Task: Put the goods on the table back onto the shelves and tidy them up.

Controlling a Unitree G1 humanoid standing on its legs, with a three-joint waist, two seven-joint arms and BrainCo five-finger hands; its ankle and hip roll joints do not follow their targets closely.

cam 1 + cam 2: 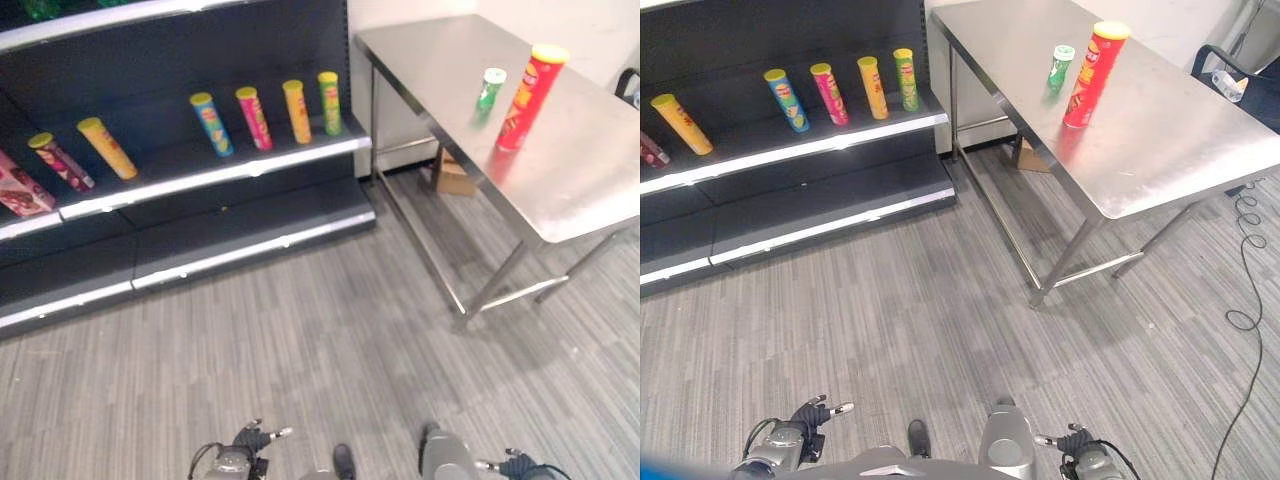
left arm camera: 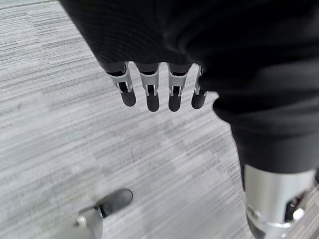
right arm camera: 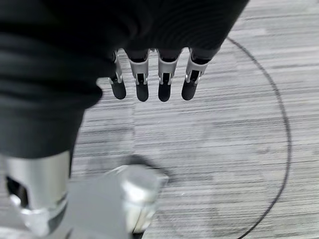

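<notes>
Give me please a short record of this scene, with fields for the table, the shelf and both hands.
table: steel; holds tall red can and small green can, both upright
shelf: blue can, pink can, orange can, green can in a row; more goods further left
left hand: open, holds nothing, above floor
right hand: open, holds nothing, above floor

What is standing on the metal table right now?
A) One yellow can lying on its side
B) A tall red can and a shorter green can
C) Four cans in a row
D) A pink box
B: on the metal table a tall red can with a yellow lid stands upright beside a shorter green can.
</notes>
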